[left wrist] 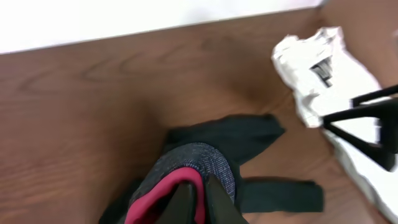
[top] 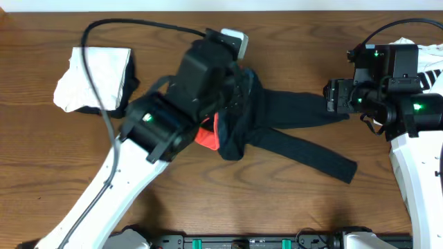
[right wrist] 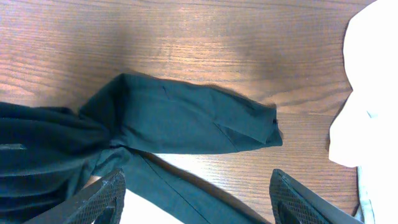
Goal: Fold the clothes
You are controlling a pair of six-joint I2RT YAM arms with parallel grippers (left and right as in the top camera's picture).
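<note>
A dark, near-black pair of trousers (top: 291, 111) with a red-lined waistband lies in the middle of the brown wooden tabletop (top: 277, 207). Its long axis runs left to right. The waist is bunched up at the left end under the left arm, and the two legs point right, toward the right arm. The upper leg lies almost straight across. The lower leg slants off toward the near right corner, so the two spread apart like a narrow V.

The left gripper (left wrist: 198, 200) is pinched closed on the red-edged waistband, with cloth gathered around its fingertips.

The right gripper (right wrist: 198, 186) is spread wide with nothing between its fingers (right wrist: 102, 199). It hangs near the right end of the upper leg. The hem of the upper leg (right wrist: 273, 127) is just ahead of it, lying flat on the wood. The fingers do not touch the fabric.

A folded white cloth (top: 93, 76) sits well apart at the far left, on top of something black. A crumpled white cloth (top: 428, 59) lies at the far right, beside the right arm.
</note>
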